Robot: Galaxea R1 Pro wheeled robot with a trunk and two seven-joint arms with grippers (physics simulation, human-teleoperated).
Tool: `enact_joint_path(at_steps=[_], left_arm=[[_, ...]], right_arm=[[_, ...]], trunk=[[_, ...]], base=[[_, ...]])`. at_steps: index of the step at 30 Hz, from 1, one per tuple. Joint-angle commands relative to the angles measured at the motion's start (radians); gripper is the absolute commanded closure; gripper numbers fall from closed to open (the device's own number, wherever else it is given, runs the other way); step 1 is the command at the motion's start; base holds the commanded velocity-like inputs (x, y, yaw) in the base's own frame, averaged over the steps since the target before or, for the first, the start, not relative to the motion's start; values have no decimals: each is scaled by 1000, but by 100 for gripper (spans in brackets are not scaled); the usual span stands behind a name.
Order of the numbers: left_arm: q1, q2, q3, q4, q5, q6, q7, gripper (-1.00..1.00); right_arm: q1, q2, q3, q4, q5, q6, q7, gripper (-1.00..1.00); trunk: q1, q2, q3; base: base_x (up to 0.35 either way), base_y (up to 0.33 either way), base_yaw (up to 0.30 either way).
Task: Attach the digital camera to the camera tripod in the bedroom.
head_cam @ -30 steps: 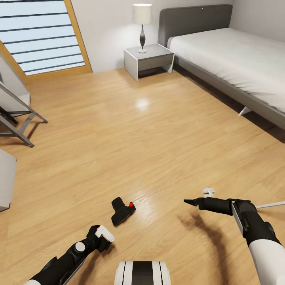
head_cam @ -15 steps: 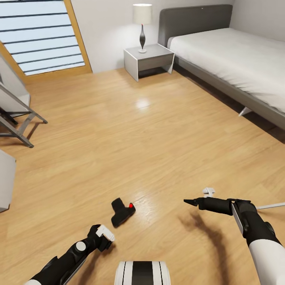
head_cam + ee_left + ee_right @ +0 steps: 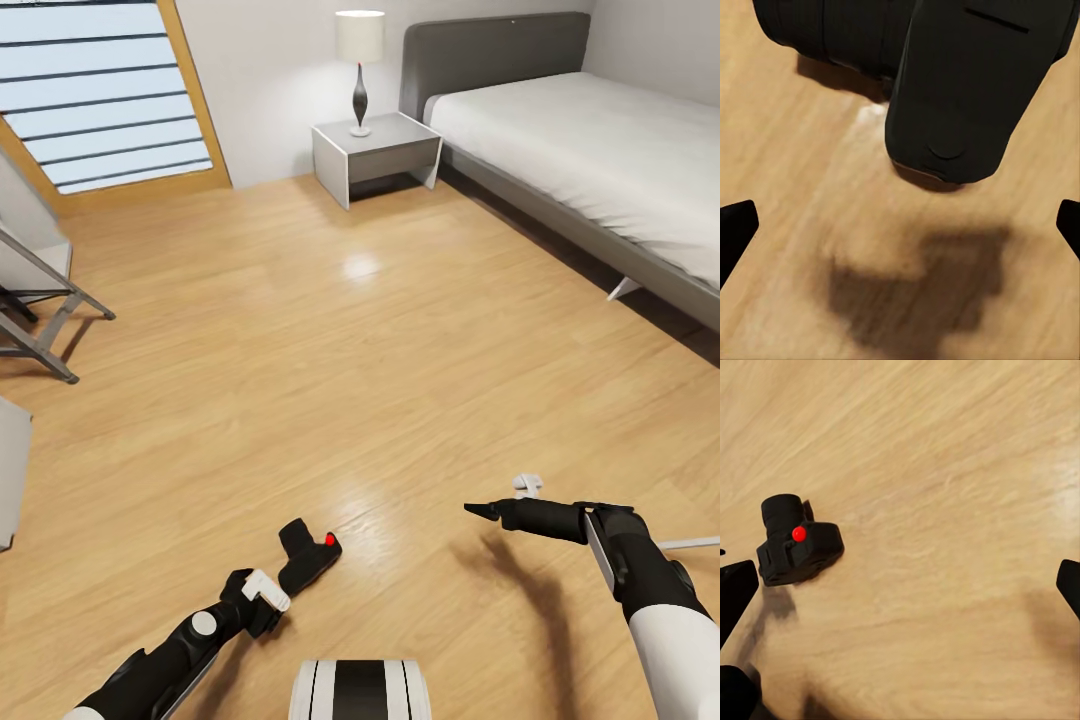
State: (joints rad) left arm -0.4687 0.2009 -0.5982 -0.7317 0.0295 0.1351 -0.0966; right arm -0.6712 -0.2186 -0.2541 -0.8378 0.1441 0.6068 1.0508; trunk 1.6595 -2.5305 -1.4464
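Note:
The digital camera [image 3: 308, 555], small, black and boxy with a red dot, lies on the light wood floor of the bedroom. My left gripper [image 3: 264, 590] hangs just short of it, fingers open. In the left wrist view the digital camera [image 3: 945, 82] looms large ahead of my left gripper [image 3: 900, 232], with nothing between the two dark fingertips [image 3: 735, 232]. Further right, my right gripper [image 3: 482, 510] hovers open and empty over bare floor. Its wrist view shows the digital camera [image 3: 795, 544] off to the left, by the left fingertip. The camera tripod is out of view.
A grey-framed bed [image 3: 600, 140] with a white mattress stands at the back right, beside a nightstand [image 3: 375, 150] bearing a lamp [image 3: 360, 60]. At the left edge is a grey folding stand [image 3: 40, 310]. A thin silver rod [image 3: 692, 543] lies on the floor by my right arm.
The view has crept forward. The digital camera now sits lower in the picture and closer to my left gripper. Both arms keep their pose.

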Motion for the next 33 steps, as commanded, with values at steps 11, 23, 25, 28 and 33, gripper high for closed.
enact_joint_path(at_steps=[11,23,25,28,33], left_arm=[[-1,0,-3,-1,4,6,-3,-100],[-1,0,-22,0,3,6,-16,-100],[-1,0,-36,1,3,6,-15,-100],[-1,0,-45,1,3,6,-14,-100],[-1,0,-54,1,3,6,-13,-100]], right_arm=[[-1,1,-4,-1,7,7,8,-100],[-1,-4,-4,22,14,7,6,-100],[-1,-6,-4,31,15,7,6,-100],[-1,-8,-4,39,15,7,6,-100],[-1,-9,-4,45,17,7,6,-100]], trunk=[[0,0,-1],[0,0,-1],[0,0,-1],[0,0,-1],[0,0,-1]], base=[[5,0,0],[0,0,-17],[0,0,-180],[0,0,-226],[0,0,-269]])
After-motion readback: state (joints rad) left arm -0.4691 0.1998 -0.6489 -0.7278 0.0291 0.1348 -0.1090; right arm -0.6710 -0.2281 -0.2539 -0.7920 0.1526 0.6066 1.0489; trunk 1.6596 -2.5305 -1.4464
